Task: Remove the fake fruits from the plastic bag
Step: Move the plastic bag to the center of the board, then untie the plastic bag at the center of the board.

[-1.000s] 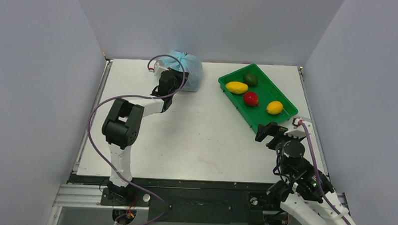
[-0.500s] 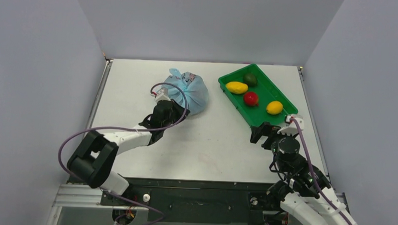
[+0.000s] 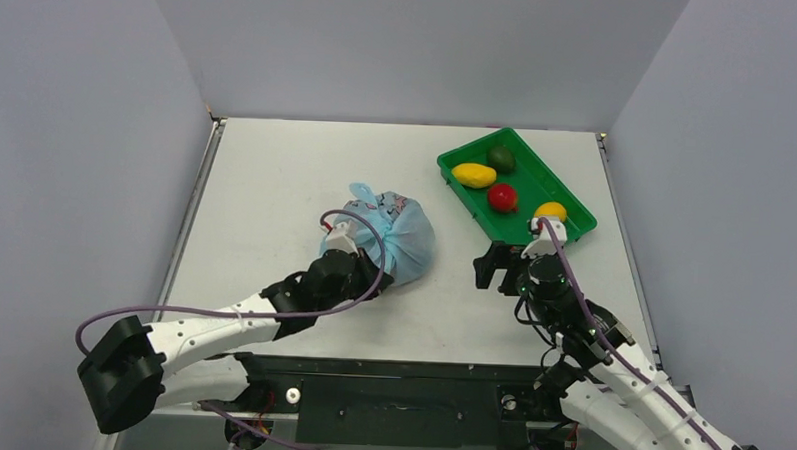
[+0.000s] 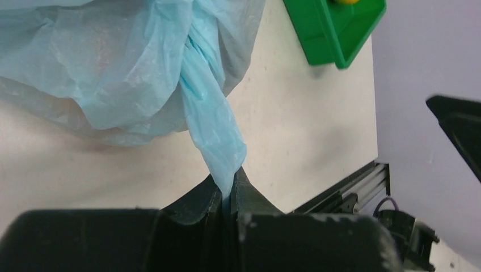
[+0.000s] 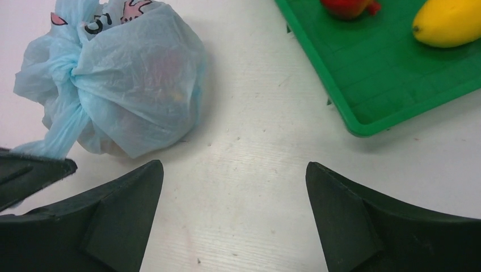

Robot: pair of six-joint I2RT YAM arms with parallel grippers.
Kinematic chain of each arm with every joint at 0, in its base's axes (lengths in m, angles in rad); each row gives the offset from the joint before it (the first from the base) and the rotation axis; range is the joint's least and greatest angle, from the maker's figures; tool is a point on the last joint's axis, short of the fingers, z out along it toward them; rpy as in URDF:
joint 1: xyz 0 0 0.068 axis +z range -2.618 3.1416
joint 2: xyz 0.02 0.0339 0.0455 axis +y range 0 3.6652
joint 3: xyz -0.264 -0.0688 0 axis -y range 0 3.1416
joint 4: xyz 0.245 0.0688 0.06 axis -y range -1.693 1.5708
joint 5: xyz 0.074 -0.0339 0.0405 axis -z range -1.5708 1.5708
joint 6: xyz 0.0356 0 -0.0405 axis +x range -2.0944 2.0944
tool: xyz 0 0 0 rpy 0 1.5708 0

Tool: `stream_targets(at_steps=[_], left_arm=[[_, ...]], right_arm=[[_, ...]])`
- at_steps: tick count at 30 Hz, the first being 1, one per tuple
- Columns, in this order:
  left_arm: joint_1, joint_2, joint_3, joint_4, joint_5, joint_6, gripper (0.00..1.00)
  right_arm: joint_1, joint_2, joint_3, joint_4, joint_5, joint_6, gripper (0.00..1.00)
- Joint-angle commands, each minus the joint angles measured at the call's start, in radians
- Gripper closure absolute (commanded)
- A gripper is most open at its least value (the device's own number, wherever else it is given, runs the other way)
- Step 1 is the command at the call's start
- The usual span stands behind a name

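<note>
Moved: the plastic bag (image 3: 392, 243) has come away from the far edge at 12 o'clock and now sits mid-table, a touch toward 6; the left arm has folded back with it, and the right gripper (image 5: 232, 167) has swung from the tray's near end toward 9 o'clock.
Bag, heading: a rounded bundle with no clear long axis; the tied neck sits on its 10 o'clock side, and one twisted handle strip (image 4: 211, 127) is pulled taut toward 7 o'clock.
Left gripper (image 4: 228, 198): jaws pressed together, clamped on the end of that strip.
Right gripper, state: jaws spread wide with bare table (image 5: 255, 153) between them, holding nothing; it hangs between bag and tray.
Fake fruits (image 5: 156, 73): inside the tied bag, just reddish blurs through the film; how many, I cannot tell.
Green tray (image 3: 455, 159): one, at 1 to 2 o'clock, long axis running 11 to 5.
Tray count: four fruits, namely two yellow fruits (image 3: 474, 175), one dark green fruit (image 3: 501, 158), one red fruit (image 3: 503, 197).
Top view only: all four tray fruits and both arms together.
Right wrist: the knot, plus pink and black drawings on the bag's top; just the red fruit and one yellow in frame.
Left wrist only: the pinch on the strip, close up.
</note>
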Motion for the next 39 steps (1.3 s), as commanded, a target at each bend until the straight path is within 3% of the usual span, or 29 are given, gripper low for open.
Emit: stream_targets(at_steps=[1, 7, 11, 15, 21, 25, 27, 29, 34, 37, 38, 39], left_arm=[[-0.133, -0.116, -0.078, -0.04, -0.129, -0.133, 1.0], [-0.348, -0.198, -0.161, -0.031, -0.253, -0.273, 1.0], [-0.473, -0.178, -0.197, 0.023, -0.323, -0.331, 1.0], [-0.534, -0.127, -0.165, -0.006, -0.341, -0.324, 1.0], [-0.572, -0.089, -0.074, -0.176, -0.356, -0.308, 0.99], [-0.594, -0.148, -0.049, -0.272, -0.415, -0.305, 0.79], [-0.609, -0.208, -0.04, -0.327, -0.449, -0.312, 0.63], [-0.621, -0.255, -0.029, -0.399, -0.477, -0.322, 0.59], [-0.626, -0.389, -0.01, -0.599, -0.546, -0.411, 0.56], [-0.618, -0.489, 0.004, -0.683, -0.611, -0.413, 0.69], [-0.615, -0.504, 0.012, -0.706, -0.627, -0.4, 0.64], [-0.607, -0.532, 0.028, -0.713, -0.654, -0.367, 0.48]], right_arm=[[0.004, 0.068, -0.052, 0.14, -0.125, 0.033, 0.09], [0.006, 0.142, -0.144, 0.351, -0.324, 0.071, 0.12], [0.011, 0.234, -0.165, 0.47, -0.463, 0.082, 0.2], [0.057, 0.291, -0.158, 0.537, -0.497, 0.101, 0.21], [0.18, 0.297, -0.123, 0.477, -0.334, 0.137, 0.21], [0.299, 0.258, -0.124, 0.417, -0.112, 0.233, 0.2], [0.35, 0.238, -0.13, 0.395, -0.014, 0.265, 0.2], [0.38, 0.226, -0.132, 0.385, 0.048, 0.286, 0.2], [0.389, 0.247, -0.096, 0.365, 0.079, 0.314, 0.2], [0.39, 0.297, -0.054, 0.353, 0.098, 0.337, 0.21], [0.392, 0.309, -0.037, 0.352, 0.101, 0.34, 0.21], [0.393, 0.325, -0.03, 0.35, 0.11, 0.344, 0.21]])
